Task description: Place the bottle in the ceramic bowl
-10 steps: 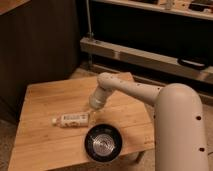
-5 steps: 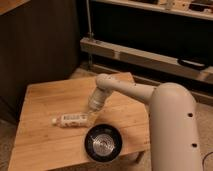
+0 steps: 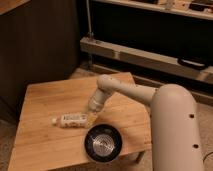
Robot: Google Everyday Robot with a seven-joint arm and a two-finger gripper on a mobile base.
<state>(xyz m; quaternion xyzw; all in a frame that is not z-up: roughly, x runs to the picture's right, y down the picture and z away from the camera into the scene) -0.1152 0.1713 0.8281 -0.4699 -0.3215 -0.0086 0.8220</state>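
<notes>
The bottle (image 3: 70, 120), small and white with a pale label, lies on its side on the wooden table (image 3: 45, 97), cap pointing left. The ceramic bowl (image 3: 90, 150), black and glossy with a silvery ringed centre, sits empty near the table's front edge, just right of and below the bottle. My gripper (image 3: 91, 115) hangs from the white arm, pointing down at the bottle's right end, just above the bowl's far rim. It is open and holds nothing.
My large white arm housing (image 3: 172, 130) fills the right foreground. Behind the table run a dark cabinet wall (image 3: 40, 45) and a low metal rail (image 3: 140, 57). The table's right edge (image 3: 142, 115) lies close to the arm.
The gripper has dropped slightly and edged left toward the bottle's right end. Bottle and bowl have not moved.
</notes>
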